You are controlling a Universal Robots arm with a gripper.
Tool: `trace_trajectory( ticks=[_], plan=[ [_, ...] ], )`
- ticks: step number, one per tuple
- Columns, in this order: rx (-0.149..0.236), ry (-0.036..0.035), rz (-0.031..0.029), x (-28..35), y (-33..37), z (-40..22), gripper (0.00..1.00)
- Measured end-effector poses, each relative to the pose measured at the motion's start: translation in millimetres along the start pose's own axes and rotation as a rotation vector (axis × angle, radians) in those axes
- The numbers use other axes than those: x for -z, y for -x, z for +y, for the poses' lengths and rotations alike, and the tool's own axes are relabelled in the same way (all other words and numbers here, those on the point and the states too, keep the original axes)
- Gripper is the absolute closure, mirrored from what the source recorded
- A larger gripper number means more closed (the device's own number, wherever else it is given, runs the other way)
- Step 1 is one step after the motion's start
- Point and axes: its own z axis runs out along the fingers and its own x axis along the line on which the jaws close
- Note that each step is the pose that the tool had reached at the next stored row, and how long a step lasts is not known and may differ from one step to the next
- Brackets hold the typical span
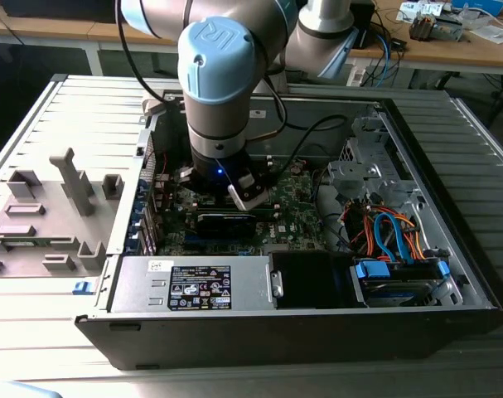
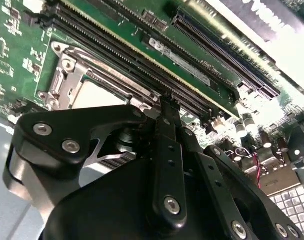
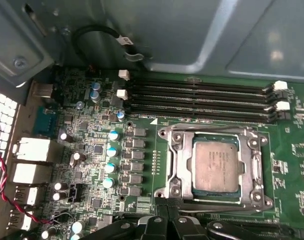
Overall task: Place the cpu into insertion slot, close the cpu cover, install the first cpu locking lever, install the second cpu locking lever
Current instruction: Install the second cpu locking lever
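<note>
The gripper [image 2: 164,102] hovered low over the green motherboard [image 3: 91,150], fingers drawn together with nothing between them, its tip just beside the edge of the insertion slot [image 3: 215,167]. The cpu [image 3: 216,164] sat flat in that slot with the silvery cpu cover [image 3: 178,165] lying down around it. Beyond the slot ran 4 long black memory slots [image 3: 197,102], close alongside. In the exterior view the arm [image 1: 218,75] stood inside the open computer case [image 1: 450,207]. Judging by this, a lever should be pressed down gently, clear of the memory slots.
</note>
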Motion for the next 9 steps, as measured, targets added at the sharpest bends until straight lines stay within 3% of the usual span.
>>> trace_trajectory(
  ticks=[2, 9],
  plan=[
    [0.015, 0.0015, 0.0034, -2.4, 0.2, 2.2, 0.89],
    [0.015, 0.0052, 0.0027, -6.9, 0.2, 2.0, 0.89]
  ],
)
